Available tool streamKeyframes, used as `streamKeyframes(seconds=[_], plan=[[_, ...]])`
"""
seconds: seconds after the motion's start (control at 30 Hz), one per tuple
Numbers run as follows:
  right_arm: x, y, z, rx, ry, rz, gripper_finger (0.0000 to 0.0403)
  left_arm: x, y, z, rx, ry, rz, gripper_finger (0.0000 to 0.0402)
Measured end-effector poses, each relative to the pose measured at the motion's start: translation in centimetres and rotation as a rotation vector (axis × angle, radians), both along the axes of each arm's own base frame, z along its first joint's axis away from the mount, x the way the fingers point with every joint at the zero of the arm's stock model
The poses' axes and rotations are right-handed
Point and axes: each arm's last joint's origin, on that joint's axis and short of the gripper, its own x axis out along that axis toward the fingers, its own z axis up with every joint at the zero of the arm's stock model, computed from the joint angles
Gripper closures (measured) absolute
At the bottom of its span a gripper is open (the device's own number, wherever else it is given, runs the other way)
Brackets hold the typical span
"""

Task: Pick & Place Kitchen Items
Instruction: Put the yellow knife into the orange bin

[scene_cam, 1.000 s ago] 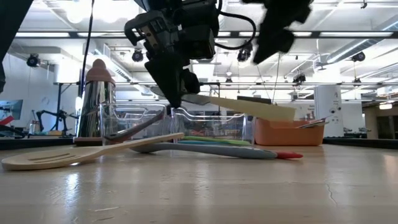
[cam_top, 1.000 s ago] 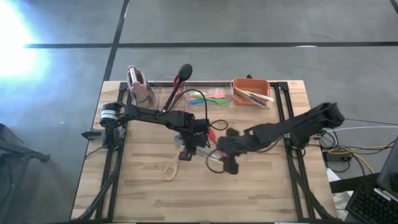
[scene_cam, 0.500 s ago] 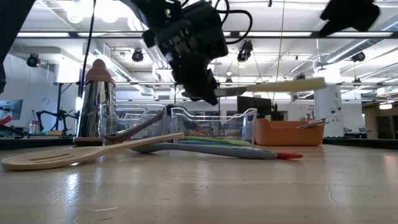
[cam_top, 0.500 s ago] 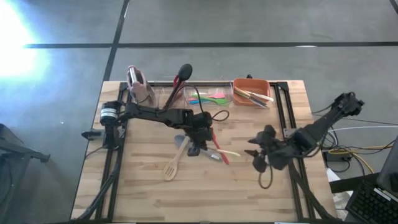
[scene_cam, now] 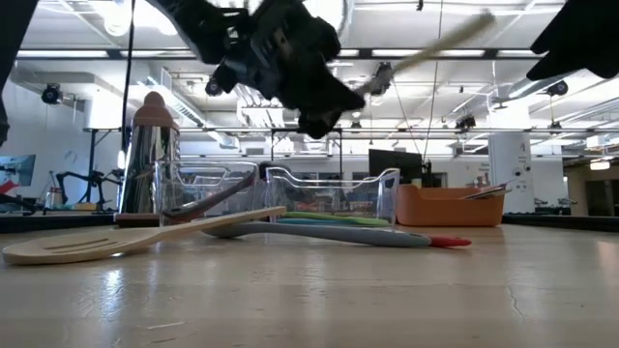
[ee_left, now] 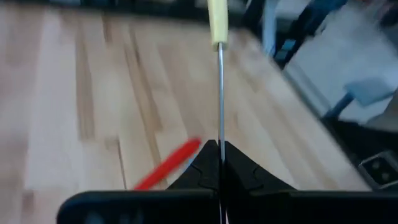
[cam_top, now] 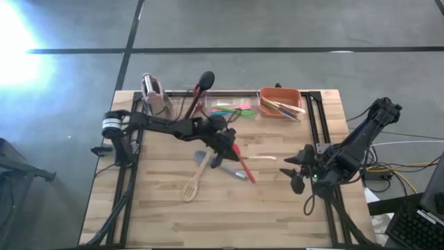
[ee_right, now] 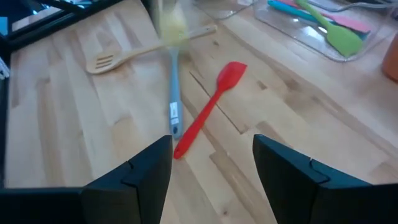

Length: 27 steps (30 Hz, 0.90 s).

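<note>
A pale-handled knife (ee_left: 218, 74), judged light, stiff and slippery, is pinched by its thin blade in the left gripper (ee_left: 220, 155) above mid-table, while the right gripper (ee_right: 211, 162) is held partly open near the right edge.

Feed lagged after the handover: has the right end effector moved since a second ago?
Yes. The right end effector, open, has pulled back from the table's middle toward the right edge, away from the red spatula.
</note>
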Motion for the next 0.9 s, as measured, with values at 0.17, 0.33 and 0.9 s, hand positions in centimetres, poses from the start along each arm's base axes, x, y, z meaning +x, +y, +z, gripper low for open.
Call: streamKeyframes(seconds=[0.17, 0.33, 0.9], plan=[[0.4, 0.1, -0.4, -0.069, -0.051, -0.033, 0.0188, -1.6, 0.7, 1.2, -0.058, -0.279, -0.014, 0.04], [1.2, 0.5, -0.2, -0.234, -0.185, -0.096, 0.0188, -3.5, 0.7, 1.9, -0.126, -0.575, -0.007, 0.04], [6.8, 0.9, 1.9, -0.463, -0.33, -0.224, 0.0188, -4.7, 0.6, 1.6, -0.121, -0.709, 0.069, 0.04]])
